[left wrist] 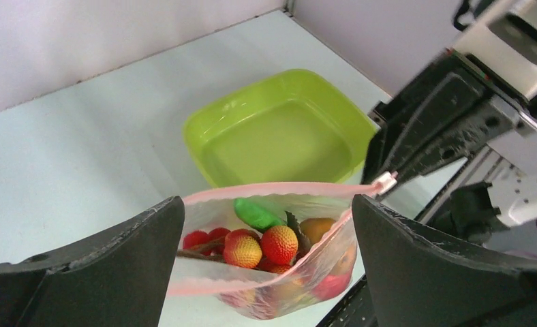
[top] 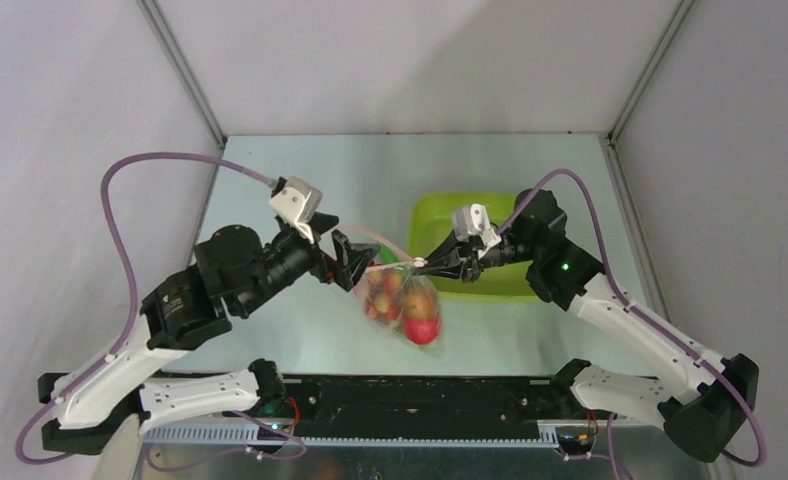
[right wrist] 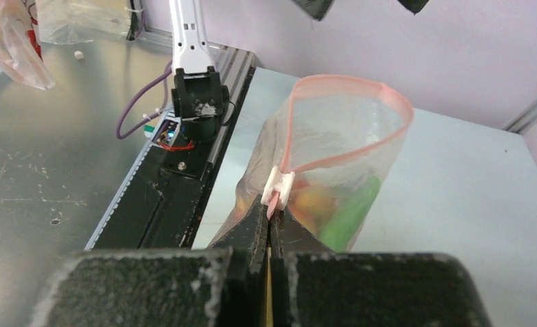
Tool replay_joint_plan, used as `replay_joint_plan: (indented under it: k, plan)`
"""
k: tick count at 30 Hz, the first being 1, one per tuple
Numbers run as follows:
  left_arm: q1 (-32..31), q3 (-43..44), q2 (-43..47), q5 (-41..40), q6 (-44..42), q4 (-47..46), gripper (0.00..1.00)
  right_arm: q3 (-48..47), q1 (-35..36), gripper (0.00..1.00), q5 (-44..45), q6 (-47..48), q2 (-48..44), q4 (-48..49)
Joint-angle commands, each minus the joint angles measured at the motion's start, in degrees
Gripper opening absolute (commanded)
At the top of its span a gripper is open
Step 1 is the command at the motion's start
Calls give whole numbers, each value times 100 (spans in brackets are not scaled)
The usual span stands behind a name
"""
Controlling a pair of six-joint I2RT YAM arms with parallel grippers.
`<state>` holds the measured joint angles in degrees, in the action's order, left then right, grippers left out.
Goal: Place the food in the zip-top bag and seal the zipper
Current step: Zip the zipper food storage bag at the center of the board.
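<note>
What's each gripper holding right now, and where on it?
Right gripper pinches the zip-top bag by its zipper end, beside the white slider. Left gripper is open, holding nothing.

We were looking at a robotics lab cell, not a home. Plain grey panels (top: 420, 60) walled the upper part of the top view, framed by aluminium posts (top: 182, 70). Along the bottom edge, robot arms (top: 220, 270) stood bolted to a black rail (top: 410, 395), purple cables (top: 120, 240) looping at left. A scratched metal bench (right wrist: 48, 177) filled the left of the right wrist view.
</note>
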<state>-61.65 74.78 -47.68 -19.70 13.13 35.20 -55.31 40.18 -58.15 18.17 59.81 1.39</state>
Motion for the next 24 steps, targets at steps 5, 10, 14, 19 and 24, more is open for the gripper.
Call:
replay_joint_plan:
  k: [5, 10, 14, 19, 24]
  plan:
    - [-15, 153, 225, 1853, -1616, -128, 100, -1182, 112, 0, -845, 135, 581, -138]
    - [-17, 167, -220, 2476, -1837, -240, 100, -1383, 256, 0, -675, 818, 684, -1245]
    - [-21, 330, -648, 2686, -1832, -180, 99, -1590, 278, 0, -407, 1522, 669, -2284]
    - [-14, 442, -1080, 3134, -1832, -243, 87, -2061, 271, 0, 32, 2168, 729, -3797]
    - [-16, 395, -1282, 3427, -1882, -270, 73, -2090, 302, 0, 97, 2268, 699, -3975]
